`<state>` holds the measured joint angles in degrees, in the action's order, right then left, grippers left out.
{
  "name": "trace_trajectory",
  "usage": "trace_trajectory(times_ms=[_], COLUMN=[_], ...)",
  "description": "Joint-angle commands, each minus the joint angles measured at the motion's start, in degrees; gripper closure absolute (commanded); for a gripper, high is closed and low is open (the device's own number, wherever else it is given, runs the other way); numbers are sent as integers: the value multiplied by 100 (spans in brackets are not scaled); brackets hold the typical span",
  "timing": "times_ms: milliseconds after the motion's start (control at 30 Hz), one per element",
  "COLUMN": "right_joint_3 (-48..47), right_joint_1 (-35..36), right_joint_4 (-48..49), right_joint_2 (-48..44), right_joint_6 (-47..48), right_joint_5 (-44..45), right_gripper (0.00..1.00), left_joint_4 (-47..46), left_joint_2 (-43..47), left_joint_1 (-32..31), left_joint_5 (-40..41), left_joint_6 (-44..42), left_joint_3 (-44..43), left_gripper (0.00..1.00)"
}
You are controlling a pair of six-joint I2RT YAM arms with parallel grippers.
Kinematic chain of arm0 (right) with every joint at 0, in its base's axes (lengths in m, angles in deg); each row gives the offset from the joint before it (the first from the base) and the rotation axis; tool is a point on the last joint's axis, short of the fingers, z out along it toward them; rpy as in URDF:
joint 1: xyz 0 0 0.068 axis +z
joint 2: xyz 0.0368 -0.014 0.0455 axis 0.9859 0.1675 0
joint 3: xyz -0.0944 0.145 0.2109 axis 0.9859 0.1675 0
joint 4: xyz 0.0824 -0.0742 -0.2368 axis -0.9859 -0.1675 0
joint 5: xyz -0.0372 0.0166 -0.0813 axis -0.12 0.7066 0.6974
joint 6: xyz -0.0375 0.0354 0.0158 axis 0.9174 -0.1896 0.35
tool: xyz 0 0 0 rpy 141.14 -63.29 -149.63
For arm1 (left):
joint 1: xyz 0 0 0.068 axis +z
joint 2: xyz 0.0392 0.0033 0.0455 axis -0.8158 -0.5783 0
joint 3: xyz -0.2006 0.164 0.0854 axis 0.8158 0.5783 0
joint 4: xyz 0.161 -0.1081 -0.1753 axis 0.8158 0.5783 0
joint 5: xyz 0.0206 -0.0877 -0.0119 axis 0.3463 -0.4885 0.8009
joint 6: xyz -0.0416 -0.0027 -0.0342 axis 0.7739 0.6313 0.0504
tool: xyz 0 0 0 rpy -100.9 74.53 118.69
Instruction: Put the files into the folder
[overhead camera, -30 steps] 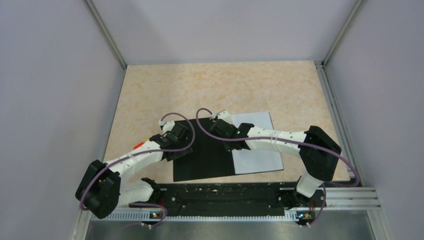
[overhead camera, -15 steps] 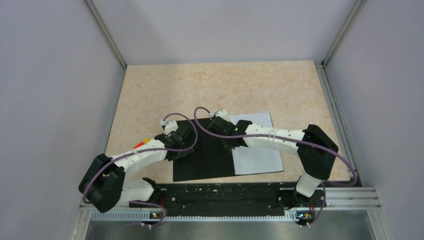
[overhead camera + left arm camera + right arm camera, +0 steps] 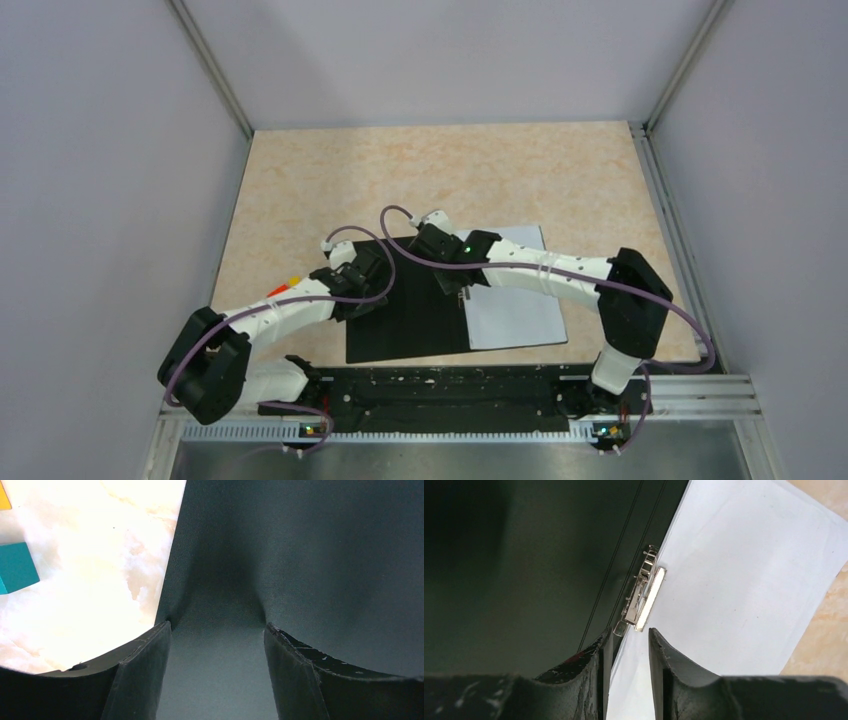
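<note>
Pale beige marbled worktop (image 3: 330, 180) is seen boxed in by lilac walls (image 3: 100, 200), with both arm bases bolted to a black rail (image 3: 450, 400) along the 6 o'clock edge. Just beyond that rail the folder (image 3: 420, 320) is laid open and flat, towards 6 o'clock from the worktop's middle. Its black inner face is turned up on the 9 o'clock half, and the files (image 3: 515, 315) are spread as white sheets over the 3 o'clock half. The left pincer (image 3: 217, 627) is set down at the 9 o'clock margin of the black cover. Its jaws are held wide apart with only the dark cover seen between them, and nothing is gripped. At 9 o'clock from that cover edge, a teal block (image 3: 17, 565) and the corner of a yellow block (image 3: 4, 495) are seen on the bare worktop, apart from the folder. The right pincer (image 3: 630, 632) is poised over the spine, where the sheets' inner edge meets the black face. Its jaws are parted by a narrow gap only, and nothing is seen clamped. Just past its tips, towards 6 o'clock, the metal spine clip (image 3: 644, 592) is seen lying along the paper's edge.
</note>
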<state>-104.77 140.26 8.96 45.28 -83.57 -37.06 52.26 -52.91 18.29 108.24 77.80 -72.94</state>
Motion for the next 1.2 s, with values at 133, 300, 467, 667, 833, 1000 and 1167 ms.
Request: trace_trajectory(times_ms=[133, 300, 467, 667, 833, 1000, 1167], right_joint_3=[-565, -788, -871, -839, -724, -571, -362], right_joint_1=[186, 251, 284, 332, 365, 383, 399], right_joint_4=[-296, -369, -451, -522, -553, -502, -428], right_joint_2=[311, 553, 681, 708, 654, 562, 456], right_joint_6=[180, 345, 423, 405, 359, 307, 197], right_joint_5=[354, 543, 696, 778, 807, 755, 701], right_gripper=[81, 87, 89, 92, 93, 94, 95], left_joint_4=[-92, -126, -129, -152, -221, -241, 82], left_joint_2=[-100, -125, -124, -116, -185, -305, -582], left_joint_1=[14, 26, 35, 81, 170, 255, 294], left_joint_5=[-5, -61, -92, -142, -285, -410, -300], left_joint_6=[193, 226, 248, 257, 292, 374, 667], left_joint_3=[76, 93, 106, 147, 222, 247, 46], left_gripper=[27, 27, 27, 27, 27, 27, 27])
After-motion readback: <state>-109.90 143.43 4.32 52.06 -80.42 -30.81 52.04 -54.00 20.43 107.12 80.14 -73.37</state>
